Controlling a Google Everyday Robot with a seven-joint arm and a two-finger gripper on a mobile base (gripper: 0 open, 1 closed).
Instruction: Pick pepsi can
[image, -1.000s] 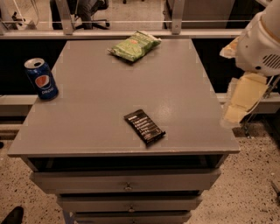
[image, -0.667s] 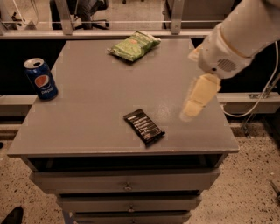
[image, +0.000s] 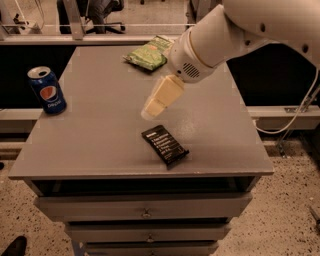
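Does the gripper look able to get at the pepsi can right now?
Probably yes: the gripper hangs over the middle of the tabletop, with nothing standing between it and the pepsi can at the left edge.

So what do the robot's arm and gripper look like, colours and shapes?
The arm is white, built of thick rounded segments, with a thin tan ring at the wrist and a patch of small vent holes beside it. The gripper, above the middle of the grey table, is cream-coloured, blocky and tapering to its tip.
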